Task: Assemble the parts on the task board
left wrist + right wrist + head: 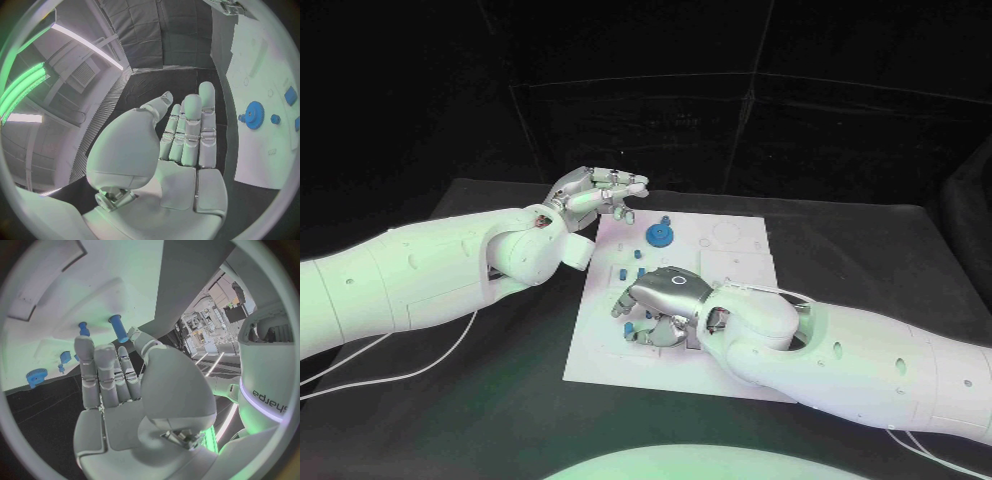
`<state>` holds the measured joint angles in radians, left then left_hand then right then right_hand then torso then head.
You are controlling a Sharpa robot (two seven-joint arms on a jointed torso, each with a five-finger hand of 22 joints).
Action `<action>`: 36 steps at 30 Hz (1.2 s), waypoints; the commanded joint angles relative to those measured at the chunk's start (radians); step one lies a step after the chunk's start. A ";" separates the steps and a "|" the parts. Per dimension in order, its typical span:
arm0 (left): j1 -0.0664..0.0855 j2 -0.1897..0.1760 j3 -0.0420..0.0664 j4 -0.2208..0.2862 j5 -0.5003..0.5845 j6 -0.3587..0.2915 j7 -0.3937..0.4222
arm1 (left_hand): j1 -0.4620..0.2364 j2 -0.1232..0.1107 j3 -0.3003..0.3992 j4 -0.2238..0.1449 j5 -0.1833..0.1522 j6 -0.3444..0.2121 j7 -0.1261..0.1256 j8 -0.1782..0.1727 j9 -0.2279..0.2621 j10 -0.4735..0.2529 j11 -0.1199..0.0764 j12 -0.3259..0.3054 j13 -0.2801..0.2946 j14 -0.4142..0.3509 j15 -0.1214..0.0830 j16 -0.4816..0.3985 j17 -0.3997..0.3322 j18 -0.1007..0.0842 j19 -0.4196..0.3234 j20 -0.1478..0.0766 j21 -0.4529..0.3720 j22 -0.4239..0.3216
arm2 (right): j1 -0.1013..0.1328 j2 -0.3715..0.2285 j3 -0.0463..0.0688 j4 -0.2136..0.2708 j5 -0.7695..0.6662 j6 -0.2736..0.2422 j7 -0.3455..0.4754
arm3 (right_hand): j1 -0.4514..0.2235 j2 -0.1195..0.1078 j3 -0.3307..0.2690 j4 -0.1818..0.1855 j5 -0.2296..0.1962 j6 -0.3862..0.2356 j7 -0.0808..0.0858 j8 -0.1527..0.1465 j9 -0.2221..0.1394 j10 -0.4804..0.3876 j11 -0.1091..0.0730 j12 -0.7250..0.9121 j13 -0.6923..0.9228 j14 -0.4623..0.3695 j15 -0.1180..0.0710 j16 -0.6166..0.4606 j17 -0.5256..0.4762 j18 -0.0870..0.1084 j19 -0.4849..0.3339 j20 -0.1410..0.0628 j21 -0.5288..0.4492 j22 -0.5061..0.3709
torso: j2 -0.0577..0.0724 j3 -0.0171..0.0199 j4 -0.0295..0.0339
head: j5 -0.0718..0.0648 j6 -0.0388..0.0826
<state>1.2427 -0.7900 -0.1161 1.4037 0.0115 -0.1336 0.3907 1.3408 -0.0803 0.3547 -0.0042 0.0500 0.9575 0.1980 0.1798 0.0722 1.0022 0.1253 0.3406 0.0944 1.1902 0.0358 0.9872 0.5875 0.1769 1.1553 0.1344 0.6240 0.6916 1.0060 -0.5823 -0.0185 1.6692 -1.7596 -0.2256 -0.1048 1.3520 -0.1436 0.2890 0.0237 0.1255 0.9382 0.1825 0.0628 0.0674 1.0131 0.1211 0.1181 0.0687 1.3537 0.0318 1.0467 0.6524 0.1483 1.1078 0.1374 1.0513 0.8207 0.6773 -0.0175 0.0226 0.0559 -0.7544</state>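
The white task board (740,255) lies in the middle of the table. A blue gear (659,237) sits on its far left part, and small blue parts (623,269) lie nearer. My left hand (597,194) hovers at the board's far left corner with fingers apart and nothing in it. Its wrist view shows the bare palm (181,175) beside the gear (253,115). My right hand (666,297) hangs palm down over the board's near left part, holding nothing. Two upright blue pegs (117,328) (83,329) stand just past its fingertips (94,352); the thumb lies close to the taller one.
Black table (473,400) surrounds the board, with dark curtains behind. White cables (387,375) trail on the table under my left arm. The board's far right part (747,240) carries only pale outlines and holes.
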 commanded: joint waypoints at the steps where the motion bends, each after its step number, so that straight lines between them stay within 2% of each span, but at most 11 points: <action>1: 0.001 -0.004 0.001 0.001 0.003 0.013 0.001 | 0.008 0.005 -0.006 -0.002 0.001 -0.006 -0.002 0.006 -0.002 -0.007 -0.003 0.005 0.001 -0.010 0.000 -0.002 -0.002 0.005 -0.005 0.000 -0.004 -0.001 | 0.002 -0.113 0.000 0.078 0.128 -0.113 0.002 | -0.015 0.011 -0.034 0.019 0.012 0.010 -0.003 0.008 0.004 0.053 -0.009 0.043 0.010 0.023 -0.004 0.042 0.050 0.004 0.036 -0.003 0.034 0.046 | -0.003 -0.0011 -0.0024 | -0.023 0.011; 4: 0.001 -0.008 0.001 0.002 0.003 0.012 0.001 | 0.008 0.005 -0.006 -0.002 0.001 -0.006 -0.002 0.006 -0.002 -0.007 -0.003 0.005 0.001 -0.010 0.000 -0.002 -0.002 0.005 -0.005 0.000 -0.004 -0.001 | 0.010 -0.211 0.001 0.135 0.270 -0.157 -0.029 | -0.041 0.015 -0.060 0.046 0.023 0.043 -0.011 0.022 0.009 0.164 -0.029 0.109 0.033 0.080 -0.020 0.134 0.189 -0.020 0.123 -0.015 0.126 0.167 | -0.006 -0.0024 -0.0051 | -0.036 0.013; 6: 0.001 -0.010 0.000 0.003 0.003 0.012 0.001 | 0.008 0.005 -0.006 -0.002 0.001 -0.006 -0.002 0.006 -0.002 -0.007 -0.003 0.005 0.001 -0.010 0.000 -0.002 -0.002 0.005 -0.005 0.000 -0.004 -0.001 | 0.019 -0.269 0.001 0.161 0.352 -0.170 -0.066 | -0.076 0.008 -0.092 0.076 0.053 0.045 -0.028 0.028 0.010 0.243 -0.049 0.162 0.062 0.114 -0.038 0.199 0.293 -0.037 0.180 -0.030 0.188 0.248 | -0.008 -0.0027 -0.0092 | -0.045 0.016; 8: 0.001 -0.012 0.000 0.003 0.003 0.012 0.000 | 0.008 0.005 -0.007 -0.002 0.001 -0.007 -0.002 0.006 -0.002 -0.008 -0.003 0.005 0.000 -0.011 0.000 -0.003 -0.003 0.005 -0.005 0.000 -0.005 -0.001 | 0.026 -0.333 0.000 0.184 0.419 -0.181 -0.111 | -0.148 0.003 -0.143 0.134 0.120 0.031 -0.035 0.036 0.010 0.290 -0.060 0.216 0.099 0.116 -0.049 0.199 0.289 -0.042 0.199 -0.043 0.209 0.272 | -0.010 -0.0027 -0.0141 | -0.054 0.020; 11: 0.001 -0.016 0.000 0.005 0.003 0.011 0.000 | 0.008 0.005 -0.007 -0.002 0.001 -0.007 -0.002 0.006 -0.002 -0.008 -0.003 0.006 0.000 -0.012 0.000 -0.004 -0.004 0.005 -0.006 0.000 -0.005 -0.002 | 0.032 -0.409 0.000 0.204 0.463 -0.182 -0.169 | -0.154 0.004 -0.215 0.185 0.147 0.037 -0.056 0.093 0.027 0.301 -0.079 0.346 0.213 0.130 -0.069 0.233 0.339 -0.059 0.248 -0.065 0.268 0.354 | -0.014 -0.0034 -0.0225 | -0.071 0.023; 13: 0.001 -0.017 0.000 0.005 0.003 0.012 0.000 | 0.008 0.005 -0.007 -0.002 0.001 -0.007 -0.002 0.006 -0.002 -0.008 -0.003 0.006 0.000 -0.012 0.000 -0.004 -0.004 0.005 -0.006 0.000 -0.005 -0.002 | 0.033 -0.431 0.000 0.207 0.467 -0.180 -0.188 | -0.143 0.011 -0.248 0.209 0.144 0.033 -0.058 0.124 0.035 0.280 -0.085 0.417 0.284 0.136 -0.074 0.254 0.372 -0.067 0.266 -0.068 0.293 0.390 | -0.014 -0.0032 -0.0247 | -0.076 0.023; 15: 0.001 -0.018 0.000 0.005 0.003 0.012 -0.001 | 0.008 0.005 -0.007 -0.002 0.001 -0.007 -0.002 0.006 -0.002 -0.008 -0.003 0.006 0.000 -0.012 0.000 -0.004 -0.004 0.005 -0.006 0.000 -0.005 -0.002 | 0.034 -0.459 0.000 0.206 0.447 -0.174 -0.224 | -0.093 0.038 -0.317 0.260 0.153 -0.009 -0.065 0.193 0.051 0.177 -0.081 0.572 0.464 0.138 -0.080 0.281 0.409 -0.074 0.280 -0.073 0.320 0.428 | -0.017 -0.0027 -0.0296 | -0.076 0.023; 18: 0.001 -0.017 -0.001 0.005 0.003 0.014 -0.001 | 0.008 0.005 -0.008 -0.002 0.001 -0.008 -0.002 0.007 -0.002 -0.009 -0.003 0.006 0.000 -0.013 0.000 -0.005 -0.006 0.005 -0.006 0.000 -0.006 -0.002 | 0.035 -0.480 -0.001 0.205 0.411 -0.160 -0.265 | -0.108 0.055 -0.360 0.264 0.155 -0.007 -0.066 0.243 0.063 0.217 -0.090 0.708 0.622 0.146 -0.076 0.308 0.456 -0.082 0.299 -0.069 0.345 0.466 | -0.020 -0.0015 -0.0323 | -0.080 0.022; 21: 0.001 -0.020 -0.005 0.006 0.003 0.014 -0.001 | 0.008 0.005 -0.008 -0.002 0.001 -0.008 -0.002 0.007 -0.002 -0.009 -0.003 0.006 0.000 -0.013 0.000 -0.005 -0.006 0.005 -0.006 0.000 -0.006 -0.002 | 0.034 -0.491 -0.001 0.206 0.382 -0.139 -0.308 | -0.123 0.063 -0.389 0.267 0.154 -0.016 -0.068 0.269 0.068 0.240 -0.090 0.783 0.714 0.151 -0.074 0.327 0.492 -0.087 0.311 -0.070 0.360 0.489 | -0.020 -0.0013 -0.0328 | -0.081 0.023; 27: 0.001 -0.025 -0.013 0.009 0.003 0.014 -0.001 | 0.006 0.006 -0.009 -0.001 0.000 -0.009 -0.001 0.008 -0.002 -0.010 -0.002 0.008 0.000 -0.014 0.001 -0.005 -0.005 0.005 -0.007 0.000 -0.007 -0.003 | 0.033 -0.492 -0.001 0.207 0.346 -0.080 -0.374 | -0.150 0.073 -0.426 0.269 0.141 -0.027 -0.070 0.304 0.075 0.247 -0.090 0.832 0.784 0.152 -0.074 0.338 0.509 -0.089 0.317 -0.070 0.369 0.503 | -0.020 -0.0025 -0.0332 | -0.085 0.021; 36: 0.001 -0.028 -0.015 0.011 0.003 0.015 -0.002 | 0.006 0.006 -0.009 -0.001 0.000 -0.009 -0.001 0.008 -0.002 -0.010 -0.002 0.008 0.000 -0.014 0.001 -0.005 -0.005 0.005 -0.007 0.000 -0.007 -0.003 | 0.012 -0.461 -0.002 0.195 0.323 -0.026 -0.418 | -0.159 0.070 -0.444 0.269 0.128 -0.033 -0.072 0.324 0.079 0.255 -0.092 0.860 0.824 0.153 -0.075 0.343 0.519 -0.090 0.317 -0.070 0.371 0.507 | -0.019 -0.0029 -0.0308 | -0.088 0.020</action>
<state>1.2425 -0.8165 -0.1316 1.4127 0.0115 -0.1305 0.3861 1.3408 -0.0803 0.3520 -0.0069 0.0500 0.9575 0.1980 0.1823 0.0722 0.9987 0.1215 0.3474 0.0944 1.1829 0.0358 0.9871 0.5826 0.1768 1.1554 0.1344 0.6197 0.6892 1.0184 -1.0454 -0.0205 1.8646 -1.4082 -0.2977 -0.4808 1.2031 -0.0754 -0.1498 0.2922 0.2572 0.9119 0.1130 0.3832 0.1453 1.2616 0.0303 0.9724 0.8919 1.4631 -0.0413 1.3849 1.1705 0.0770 1.4210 0.0679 1.4174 1.3080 0.6575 -0.0205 -0.0094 -0.0313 -0.7333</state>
